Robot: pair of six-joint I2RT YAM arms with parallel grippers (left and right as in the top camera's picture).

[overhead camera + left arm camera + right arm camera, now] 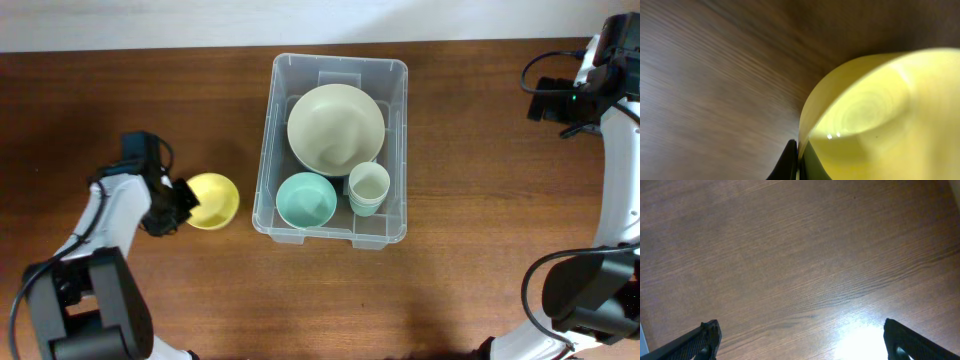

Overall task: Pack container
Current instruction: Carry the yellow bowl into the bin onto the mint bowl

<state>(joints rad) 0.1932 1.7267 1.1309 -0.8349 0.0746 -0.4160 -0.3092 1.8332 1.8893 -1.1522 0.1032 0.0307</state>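
at mid-surface (120, 90) sits the clear container (266, 140), holding a big pale bowl (335, 125), a teal bowl (306, 200) and stacked cups (368, 187). just left of it, apart from its wall, a yellow bowl (215, 200) is being lifted off the wood. the left pincer (188, 203) is clenched on that bowl's far-left rim, one finger outside and one inside, so the bowl lies between pincer and container. the right pincer (550, 100) hangs released, jaws wide, over bare wood well to the container's right.
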